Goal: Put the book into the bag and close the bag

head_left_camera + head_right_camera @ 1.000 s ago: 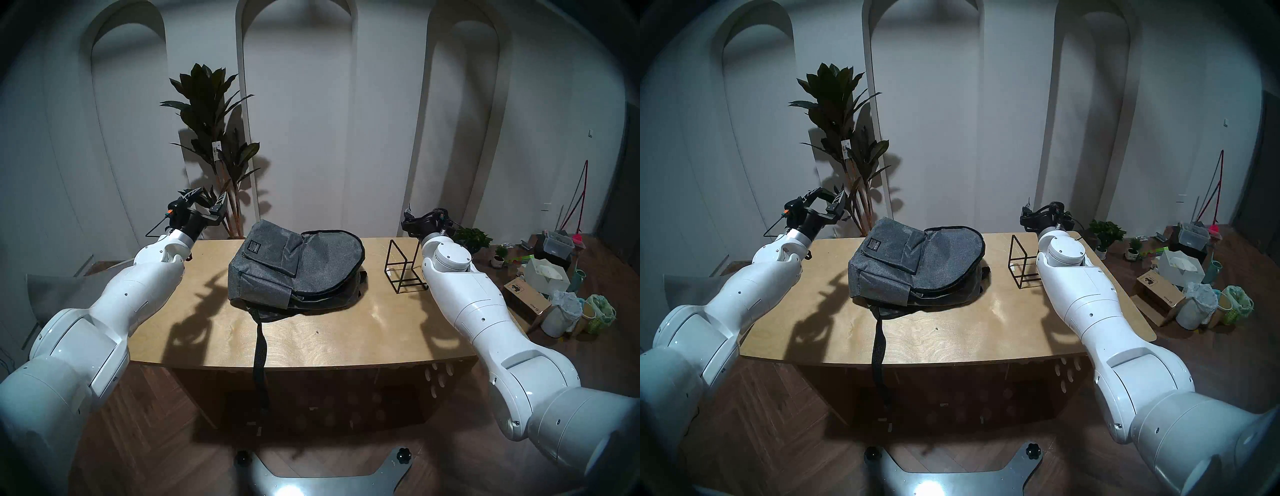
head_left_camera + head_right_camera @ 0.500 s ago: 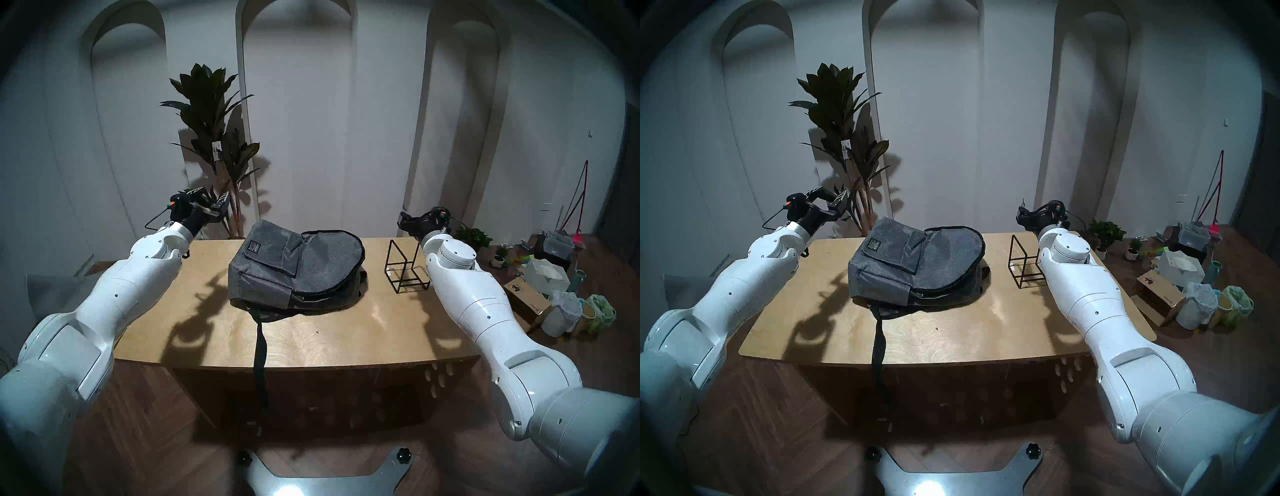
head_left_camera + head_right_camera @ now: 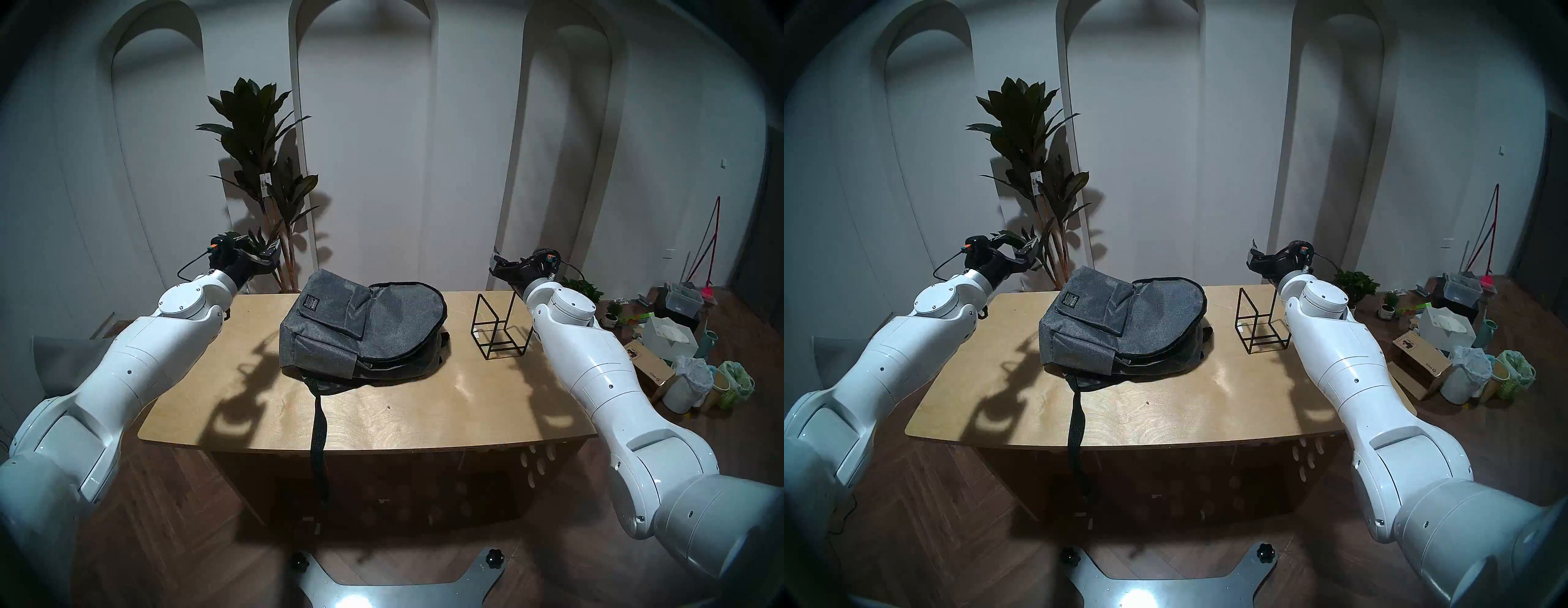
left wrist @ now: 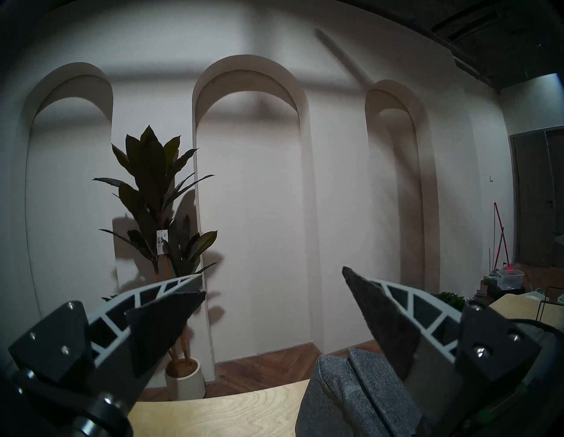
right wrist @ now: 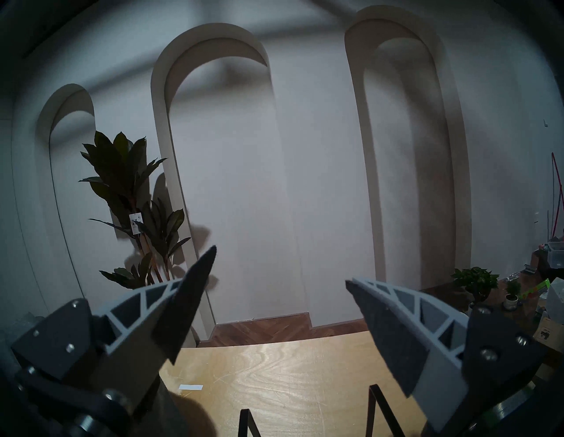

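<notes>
The grey fabric bag (image 3: pixel 360 331) lies flat on the middle of the wooden table (image 3: pixel 403 416), its flap down and a black zipper edge running round its rounded right side. A corner of the bag (image 4: pixel 351 396) also shows in the left wrist view. Its long black strap (image 3: pixel 318 433) hangs over the table's front edge. The book is out of view. My left gripper (image 3: pixel 254 244) (image 4: pixel 273 279) hovers open and empty above the table's far left corner. My right gripper (image 3: pixel 496 265) (image 5: pixel 280 265) hovers open and empty above the far right corner, over the wire rack.
A black wire rack (image 3: pixel 498 335) stands on the table right of the bag, close to my right forearm. A tall potted plant (image 3: pixel 259 170) stands behind the table near my left gripper. Boxes, bags and small plants (image 3: pixel 679 352) clutter the floor at the right.
Both forearms have swung a little outward, the left to the left and the right to the right, while the grippers have stayed about where they were. The wire rack now shows more fully. The bag has not moved.
</notes>
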### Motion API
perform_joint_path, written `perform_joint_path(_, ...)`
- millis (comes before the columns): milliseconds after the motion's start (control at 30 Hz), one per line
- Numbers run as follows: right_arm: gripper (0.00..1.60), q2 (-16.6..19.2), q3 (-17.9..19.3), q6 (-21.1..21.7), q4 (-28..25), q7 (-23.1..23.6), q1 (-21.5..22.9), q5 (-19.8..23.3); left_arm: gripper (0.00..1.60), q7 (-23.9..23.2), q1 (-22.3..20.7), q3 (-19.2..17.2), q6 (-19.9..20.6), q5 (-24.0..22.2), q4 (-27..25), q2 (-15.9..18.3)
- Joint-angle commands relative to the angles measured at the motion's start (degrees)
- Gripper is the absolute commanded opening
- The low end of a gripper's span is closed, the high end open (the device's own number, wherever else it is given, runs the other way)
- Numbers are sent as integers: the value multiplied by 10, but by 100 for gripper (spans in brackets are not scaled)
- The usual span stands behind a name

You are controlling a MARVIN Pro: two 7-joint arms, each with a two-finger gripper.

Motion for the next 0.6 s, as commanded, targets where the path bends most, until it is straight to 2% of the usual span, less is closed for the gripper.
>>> perform_joint_path(0, 160, 4, 4, 1, -21, 10, 5, 5, 160, 51, 15, -19, 28, -12, -69, 35)
perform_joint_path(67, 160, 5, 4, 2, -22, 11, 4, 6, 160, 65, 18, -15, 40, -4, -80, 41)
perform_joint_path(367, 160, 6, 5, 6, -27, 13, 2, 8, 160, 129, 52, -29, 83, -27, -157, 68)
perform_joint_path(567, 160, 7, 5, 6, -28, 13, 1, 9, 160, 147, 57, -32, 95, -33, -172, 73)
